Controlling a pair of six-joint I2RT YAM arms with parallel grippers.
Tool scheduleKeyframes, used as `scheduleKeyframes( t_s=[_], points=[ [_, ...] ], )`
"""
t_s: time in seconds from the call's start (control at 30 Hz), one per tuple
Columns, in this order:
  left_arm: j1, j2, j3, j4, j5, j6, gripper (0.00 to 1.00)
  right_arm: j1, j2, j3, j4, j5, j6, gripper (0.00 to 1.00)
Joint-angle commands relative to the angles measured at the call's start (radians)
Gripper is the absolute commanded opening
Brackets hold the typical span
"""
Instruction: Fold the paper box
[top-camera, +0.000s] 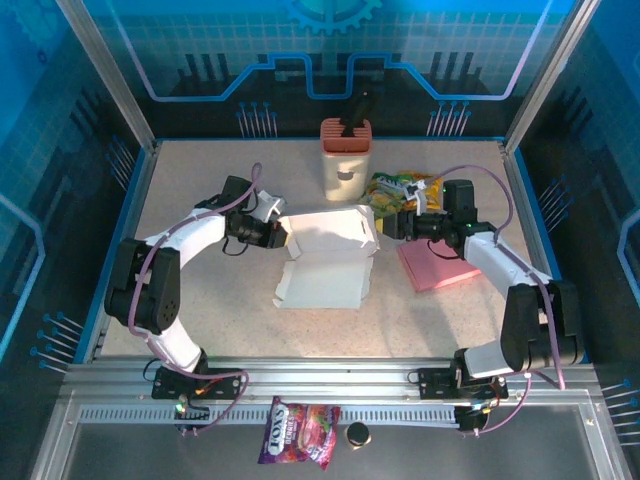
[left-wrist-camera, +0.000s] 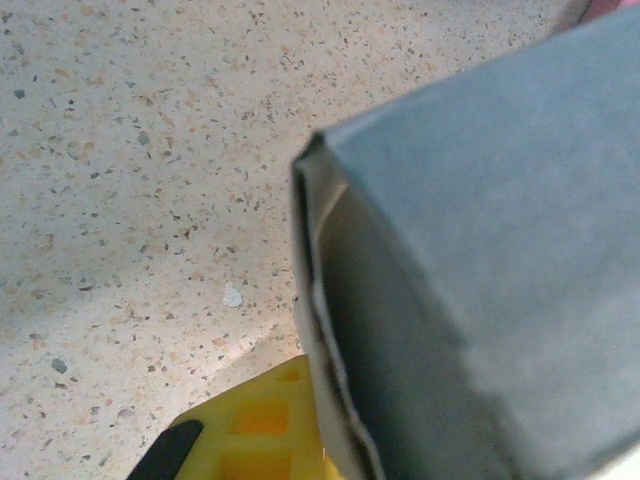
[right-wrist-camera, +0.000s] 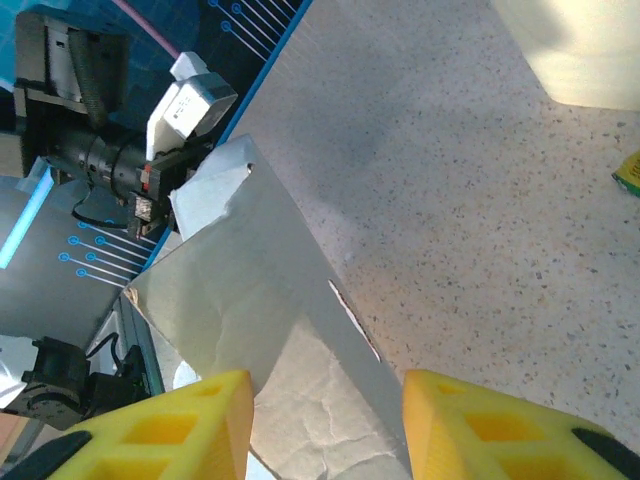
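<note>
The white paper box (top-camera: 325, 255) lies half folded in the middle of the table, its back wall raised and its lid flat toward me. My left gripper (top-camera: 279, 236) is at the box's left end. In the left wrist view a yellow finger (left-wrist-camera: 255, 425) presses against the doubled edge of the box wall (left-wrist-camera: 480, 250), and the other finger is hidden behind the paper. My right gripper (top-camera: 386, 226) is at the right end. Its yellow fingers (right-wrist-camera: 470, 425) are part open above the folded end of the box (right-wrist-camera: 260, 300), and paper reaches neither pad.
A beige holder (top-camera: 346, 158) stands behind the box, with a yellow-green snack packet (top-camera: 400, 188) to its right. A pink pad (top-camera: 440, 265) lies under my right arm. A candy bag (top-camera: 300, 432) and a small black cap (top-camera: 357, 434) rest on the front rail.
</note>
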Motion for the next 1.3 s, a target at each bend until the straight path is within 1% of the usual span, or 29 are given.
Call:
scheduleKeyframes(
  t_s=[0.0,0.2,0.33,0.37,0.57,0.8,1.0,1.27],
  points=[
    [0.01,0.009,0.029,-0.024,0.047,0.014,0.0,0.014,0.004,-0.012,0.014,-0.035,-0.001,0.44],
    [0.01,0.005,0.024,-0.025,0.05,0.013,0.0,0.028,0.043,-0.003,0.011,-0.035,-0.021,0.44],
    [0.009,0.004,0.02,-0.028,0.048,0.013,0.0,0.056,0.081,0.01,0.002,-0.032,-0.038,0.44],
    [0.009,0.004,0.02,-0.028,0.047,0.013,0.0,0.064,0.09,0.045,-0.004,-0.029,-0.044,0.44],
    [0.009,0.002,0.021,-0.034,0.05,0.016,0.0,0.085,0.123,0.072,-0.009,-0.016,-0.055,0.44],
    [0.01,0.001,0.025,-0.042,0.049,0.019,0.0,0.113,0.144,0.115,-0.052,0.046,-0.086,0.43],
    [0.008,-0.001,0.03,-0.054,0.041,0.023,0.0,0.142,0.145,0.137,-0.107,0.157,-0.121,0.38],
    [-0.006,0.002,0.04,-0.082,0.025,0.033,0.0,0.238,0.154,0.166,-0.166,0.414,-0.148,0.35]
  ],
)
